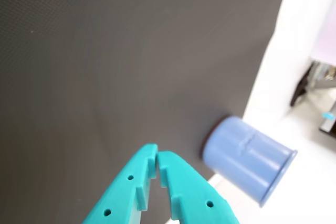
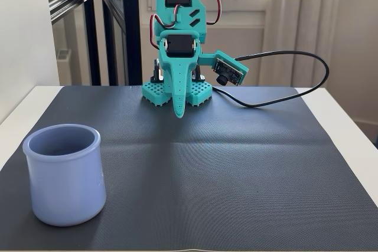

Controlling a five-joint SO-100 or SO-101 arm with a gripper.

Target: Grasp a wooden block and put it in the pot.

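The lavender-blue pot [image 2: 64,174] stands upright at the front left corner of the dark mat in the fixed view; I cannot see into it. In the wrist view the pot [image 1: 247,159] shows at the lower right, at the mat's edge. My teal gripper [image 2: 177,112] hangs folded close to the arm's base at the back of the mat, tips pointing down, well away from the pot. In the wrist view the gripper [image 1: 157,156] has its fingertips together with nothing between them. The wooden block is out of view in both frames.
A dark textured mat [image 2: 236,163] covers most of the white table [image 2: 354,122]. The arm's base [image 2: 176,91] sits at the mat's back edge. A black cable [image 2: 307,69] loops from the wrist camera to the right. Windows and a door frame lie behind.
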